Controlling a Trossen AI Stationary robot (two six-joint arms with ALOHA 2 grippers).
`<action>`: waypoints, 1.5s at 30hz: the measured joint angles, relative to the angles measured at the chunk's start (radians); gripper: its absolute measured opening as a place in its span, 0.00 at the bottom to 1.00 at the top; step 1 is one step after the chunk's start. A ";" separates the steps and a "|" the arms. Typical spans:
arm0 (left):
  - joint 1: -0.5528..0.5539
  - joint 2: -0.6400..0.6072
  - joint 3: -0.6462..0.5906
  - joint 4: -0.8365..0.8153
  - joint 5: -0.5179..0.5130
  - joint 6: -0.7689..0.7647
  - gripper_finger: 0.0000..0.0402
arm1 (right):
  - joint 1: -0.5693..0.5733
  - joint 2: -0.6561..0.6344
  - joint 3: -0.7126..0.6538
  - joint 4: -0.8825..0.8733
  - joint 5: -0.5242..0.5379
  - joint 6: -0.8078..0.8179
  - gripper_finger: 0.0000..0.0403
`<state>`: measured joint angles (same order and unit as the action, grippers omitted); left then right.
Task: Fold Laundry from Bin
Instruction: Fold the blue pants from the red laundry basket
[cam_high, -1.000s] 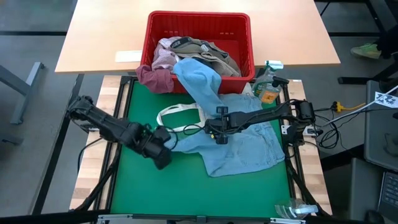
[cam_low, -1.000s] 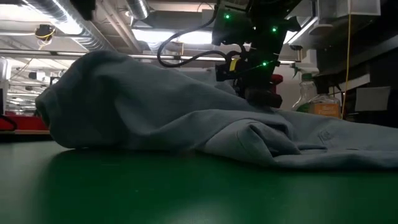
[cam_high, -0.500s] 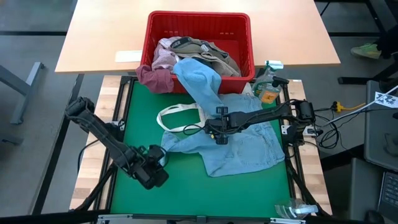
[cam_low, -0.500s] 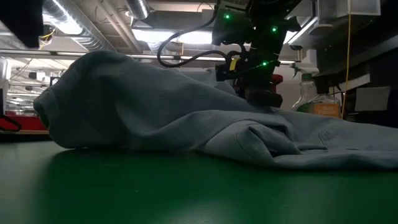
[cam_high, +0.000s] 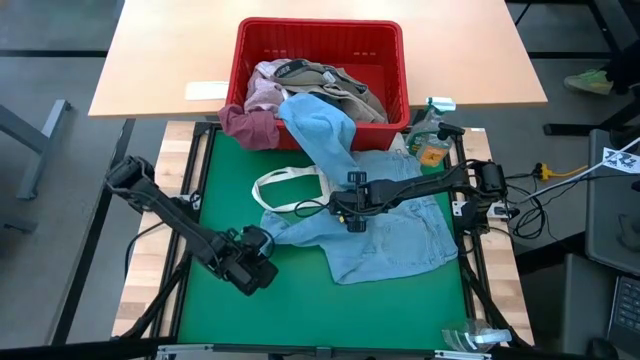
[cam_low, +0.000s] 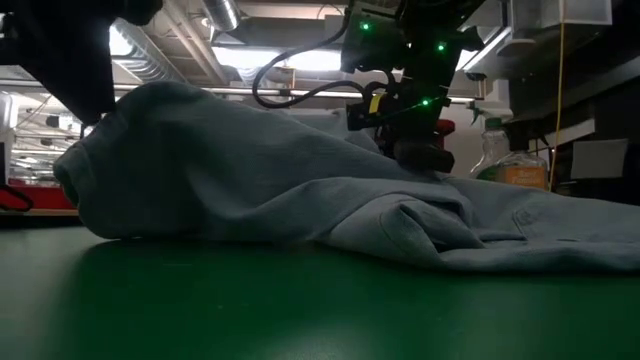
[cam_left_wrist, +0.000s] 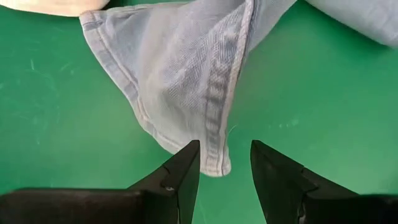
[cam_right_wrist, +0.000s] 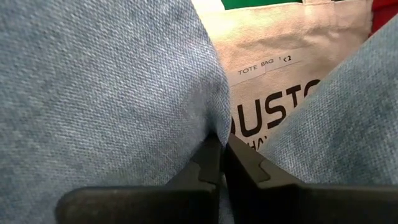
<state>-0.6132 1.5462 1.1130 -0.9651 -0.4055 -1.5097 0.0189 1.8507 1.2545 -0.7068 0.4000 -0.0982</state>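
Laundry: a light blue garment (cam_high: 385, 225) spreads across the green mat (cam_high: 300, 310) at frame centre, trailing up into the red bin (cam_high: 320, 45) at top centre. A white tote bag (cam_right_wrist: 280, 68) beneath reads "TOTE BAG" and "USTO". The right gripper (cam_high: 352, 212) is pressed together, pinching the blue cloth. The left gripper (cam_left_wrist: 224, 165), spread, has moved closer to the garment's hem corner.
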 joint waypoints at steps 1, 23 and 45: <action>0.002 0.011 0.000 0.000 0.001 0.000 0.34 | 0.000 0.000 0.000 0.000 0.000 0.000 0.03; 0.025 0.070 0.068 -0.083 0.256 0.013 0.02 | 0.000 -0.006 0.004 -0.005 -0.011 -0.012 0.03; -0.050 0.003 0.401 -0.151 0.380 0.103 0.02 | 0.000 -0.106 0.024 0.015 -0.250 -0.015 0.03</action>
<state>-0.6632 1.5494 1.5137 -1.1166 -0.0256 -1.4070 0.0185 1.7450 1.2781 -0.6917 0.1503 -0.1135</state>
